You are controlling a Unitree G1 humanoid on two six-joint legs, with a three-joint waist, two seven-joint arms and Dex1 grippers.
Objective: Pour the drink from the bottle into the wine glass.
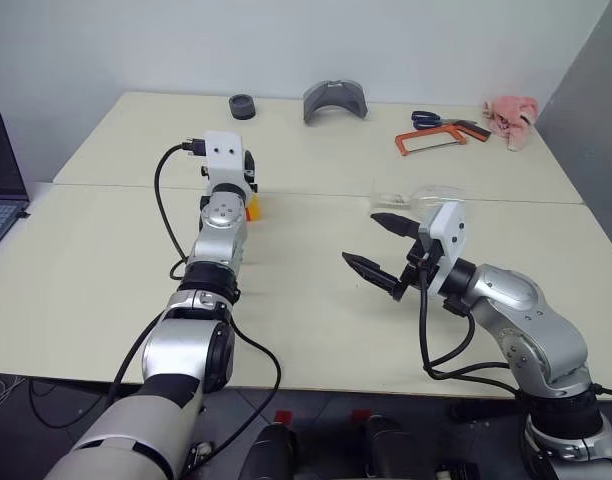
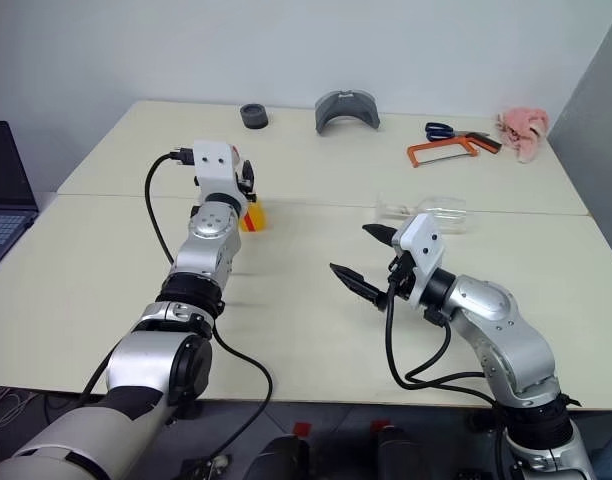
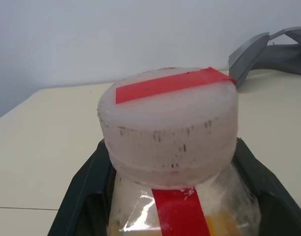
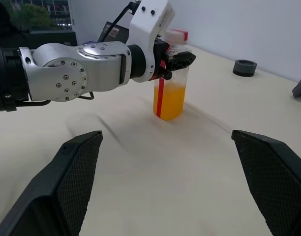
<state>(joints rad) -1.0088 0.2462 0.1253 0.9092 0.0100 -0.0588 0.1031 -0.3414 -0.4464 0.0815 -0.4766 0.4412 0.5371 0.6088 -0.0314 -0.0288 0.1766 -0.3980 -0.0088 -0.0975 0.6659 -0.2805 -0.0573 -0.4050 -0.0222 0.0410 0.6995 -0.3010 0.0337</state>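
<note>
Left eye view | bottle (image 1: 253, 208) mostly hidden behind left hand (image 1: 248, 190)

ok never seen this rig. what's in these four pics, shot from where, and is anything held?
It is a two-armed humanoid robot at a cream table. Two pictures come from its head camera, one from each wrist. The left gripper is closed around the neck of a small clear plastic bottle with a red label strip, part full of orange drink, standing on the table. The right gripper is open and holds nothing. A clear wine glass lies on its side behind it. Farther back: an orange hacksaw, blue-handled scissors, a pink cloth.
</note>
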